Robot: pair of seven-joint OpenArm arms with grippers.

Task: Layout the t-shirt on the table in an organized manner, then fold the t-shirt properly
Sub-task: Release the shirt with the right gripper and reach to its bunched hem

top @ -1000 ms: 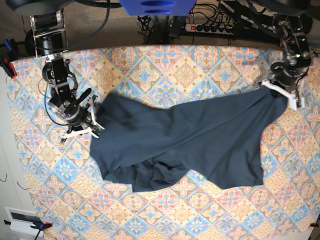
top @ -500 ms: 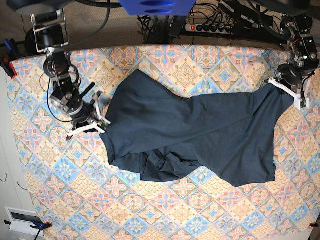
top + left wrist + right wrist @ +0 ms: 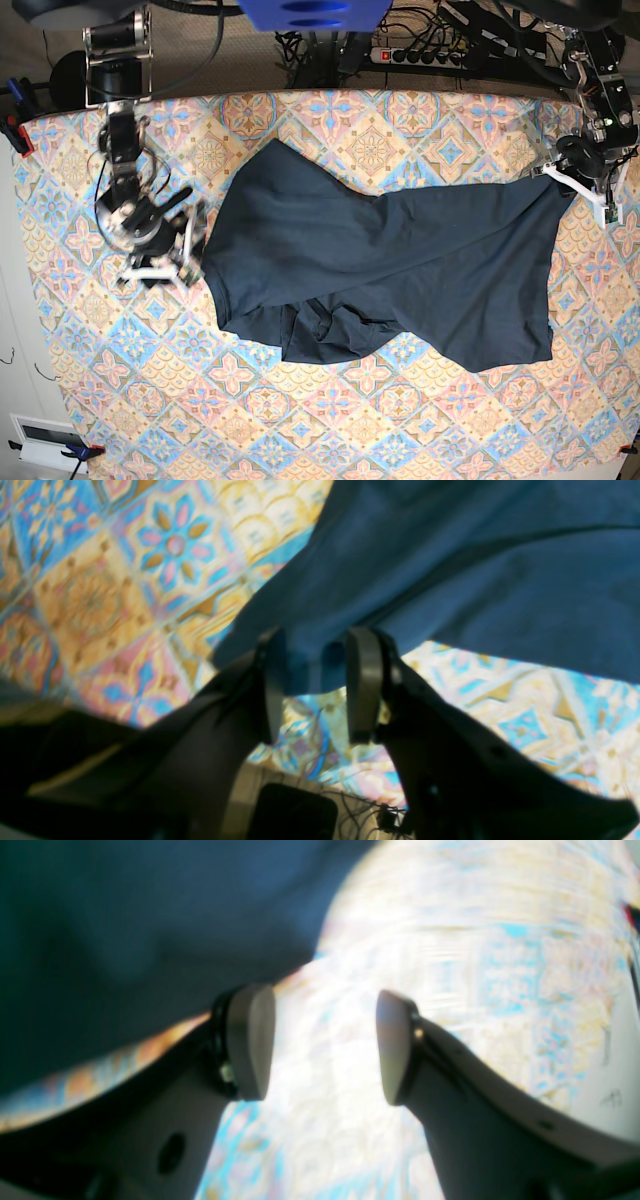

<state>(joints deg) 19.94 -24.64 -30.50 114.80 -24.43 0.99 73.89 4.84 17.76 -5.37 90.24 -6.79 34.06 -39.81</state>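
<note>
Left wrist: t-shirt (image 3: 450,570) edge between jaws

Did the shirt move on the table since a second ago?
Yes. The t-shirt slid toward the base view's right across the table, and its top edge now reaches further up toward the far edge.

the table (image 3: 330,430) fills most of the base frame, covered in a cloth of pink, blue and yellow diamond tiles and flowers. on it lies a dark navy t-shirt (image 3: 400,270), spread across the middle from centre left to right edge, rumpled and bunched along its lower left edge.
</note>
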